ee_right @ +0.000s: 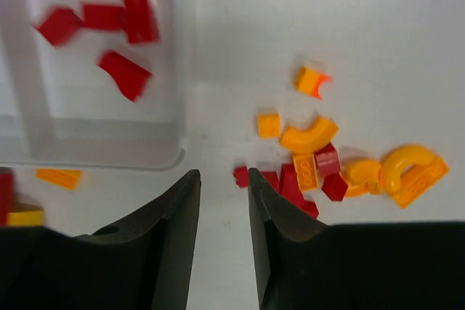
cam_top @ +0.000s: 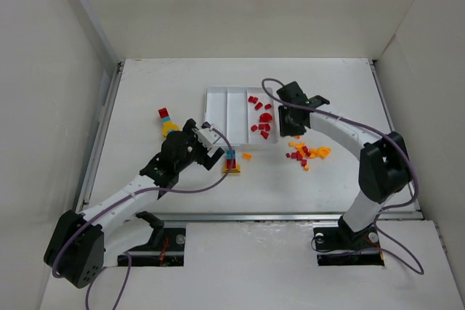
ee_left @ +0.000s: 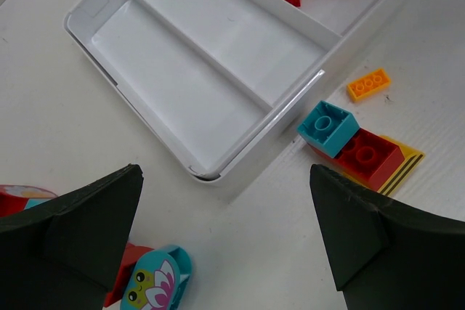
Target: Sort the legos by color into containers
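- Top view: L arm stretched fwd and low, left end effector (cam_top: 213, 146) over the counter (cam_top: 145, 85), near the tray (cam_top: 218, 92) near-left corner, just beside the stacked clump (cam_top: 231, 162).
- R arm arcs up and inward. The right end effector (cam_top: 289, 127) points down, just outside the tray's right wall.
- Red legos (cam_top: 261, 117) lie in the right compartment. A loose pile (cam_top: 306, 152), red + orange, sits on the counter right of the tray.
- L wrist: left end effector (ee_left: 229, 245) spread wide, nothing between its fingers. The clump is teal on red on a yellow plate. An orange brick (ee_left: 368, 83) lies near it.
- R wrist: right end effector (ee_right: 221, 215) has a narrow gap and holds nothing, over the counter between the tray corner and the pile.
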You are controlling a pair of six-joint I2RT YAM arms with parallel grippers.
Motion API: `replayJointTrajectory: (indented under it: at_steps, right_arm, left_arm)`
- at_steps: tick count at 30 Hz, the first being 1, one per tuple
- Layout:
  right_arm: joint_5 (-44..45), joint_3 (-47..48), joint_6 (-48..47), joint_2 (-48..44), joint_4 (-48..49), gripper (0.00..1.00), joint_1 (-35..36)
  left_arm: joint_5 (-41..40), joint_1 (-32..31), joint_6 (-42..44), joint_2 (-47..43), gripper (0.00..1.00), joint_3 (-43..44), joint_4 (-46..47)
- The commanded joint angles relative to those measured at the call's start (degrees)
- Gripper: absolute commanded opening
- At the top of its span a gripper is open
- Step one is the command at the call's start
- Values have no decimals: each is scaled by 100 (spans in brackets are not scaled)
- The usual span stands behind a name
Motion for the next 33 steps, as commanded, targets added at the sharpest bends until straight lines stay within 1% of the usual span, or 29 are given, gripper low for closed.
replayJointTrajectory:
  at_steps: [1,3,7,9,11,14,23,33]
  right_arm:
    - [-514,-672,285,-101,121,38,-49]
    - [-655,-997,355,-101,253,38,-49]
    - [-656,-1183,355,-32,464,38,-49]
    - [-656,-1183,286,127,570,38,-49]
    - [-709,-1183,285,259,570,35,-49]
    - [-709,-1236,285,338,623,35,-49]
    - [-472,-1342,338,391,623,35,-172]
    - [-208,-1342,338,329,325,35,-172]
  left_arm:
    - [-32,-42,-74,-142,99,-80,236]
    - [-32,-42,-74,-142,99,-80,289]
    - [-32,-42,-74,-142,99,-132,342]
    - [-32,-42,-127,-142,99,-132,342]
    - [-32,-42,-127,-142,99,-132,342]
    - [-32,-42,-127,-142,99,-132,342]
    - [-85,-42,-127,-142,99,-132,395]
    - [-85,-42,-74,-142,99,-132,395]
